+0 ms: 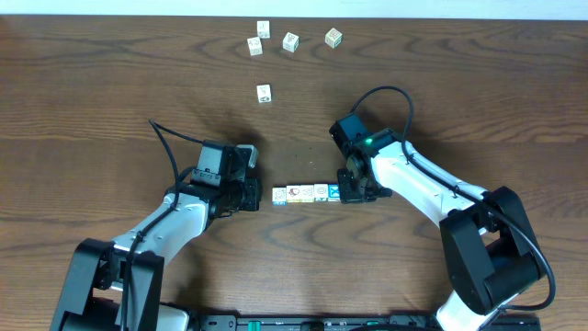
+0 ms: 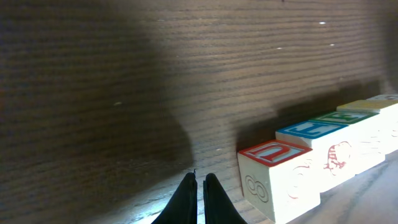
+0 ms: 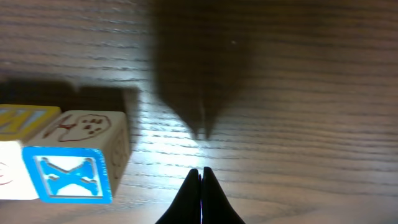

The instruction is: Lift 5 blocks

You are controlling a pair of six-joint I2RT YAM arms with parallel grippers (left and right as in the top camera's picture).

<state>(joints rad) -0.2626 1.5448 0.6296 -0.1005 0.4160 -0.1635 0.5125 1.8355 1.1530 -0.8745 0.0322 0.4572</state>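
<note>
Five blocks (image 1: 296, 193) in a row (touching), five scattered cubes (image 1: 290, 41), two robot arms (image 1: 175, 219)

Overhead, the blocks (image 1: 306, 193) lined up between the left jaws and right jaws are too small to read their prints. Left wrist: right of the jaws, the row runs off the right edge. Right wrist: left of the jaws, it's cut at the left edge.

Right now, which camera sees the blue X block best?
Right wrist: the blue X block is close, its X plain. Overhead shows only a tiny blue speck; left wrist doesn't show its X.
</note>
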